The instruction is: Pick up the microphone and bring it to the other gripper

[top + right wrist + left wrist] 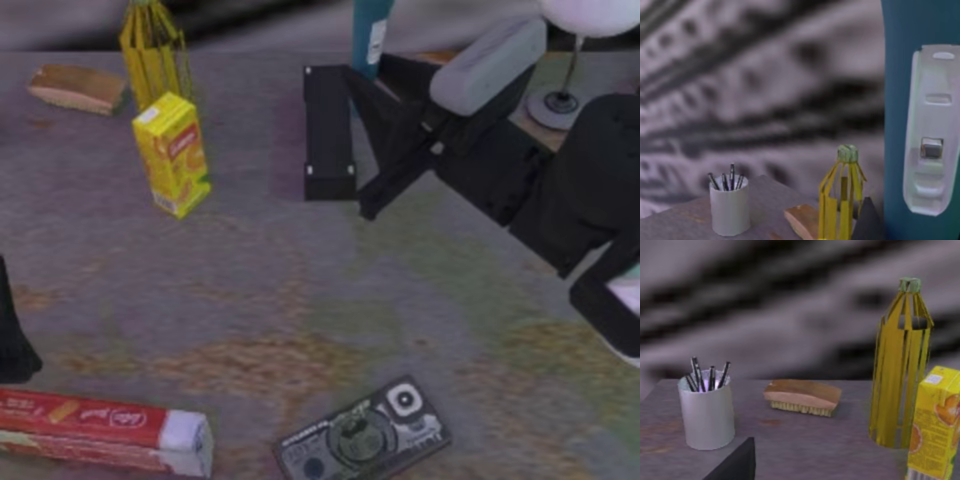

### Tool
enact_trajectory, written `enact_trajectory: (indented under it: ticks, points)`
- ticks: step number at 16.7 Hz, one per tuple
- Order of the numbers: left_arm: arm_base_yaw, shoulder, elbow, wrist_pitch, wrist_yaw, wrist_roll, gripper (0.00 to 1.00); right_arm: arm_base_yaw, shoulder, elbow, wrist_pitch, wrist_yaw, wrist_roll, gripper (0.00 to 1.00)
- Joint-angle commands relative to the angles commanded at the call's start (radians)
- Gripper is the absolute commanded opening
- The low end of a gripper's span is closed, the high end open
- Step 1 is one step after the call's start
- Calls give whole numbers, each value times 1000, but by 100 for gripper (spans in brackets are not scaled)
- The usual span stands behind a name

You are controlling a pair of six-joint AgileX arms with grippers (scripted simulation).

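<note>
Teal microphone (920,125) in right pincer (372,120)

Right arm is doing all the work, left is just sitting out.

Right gripper (372,75) is reaching far across the table's back edge, fingers clamping the microphone (371,35); left arm (12,330) is idling at the left edge.

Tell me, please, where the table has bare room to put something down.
The middle is free, between the juice carton, the black box and the banknote-printed card. It is crowded along the far edge, near the yellow bottle and the brush.
</note>
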Motion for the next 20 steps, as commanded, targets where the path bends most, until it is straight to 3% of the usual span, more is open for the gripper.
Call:
enact_trajectory:
  ticks: [9,11,15,20]
  points:
    - [-1,2,1,1,1,0,100,0,0,0,0,0,0,0]
    - [-13,35,24,13,30,4,100,0,0,0,0,0,0,0]
    - [-69,230,146,81,166,20,100,0,0,0,0,0,0,0]
    - [-164,639,392,231,404,52,100,0,0,0,0,0,0,0]
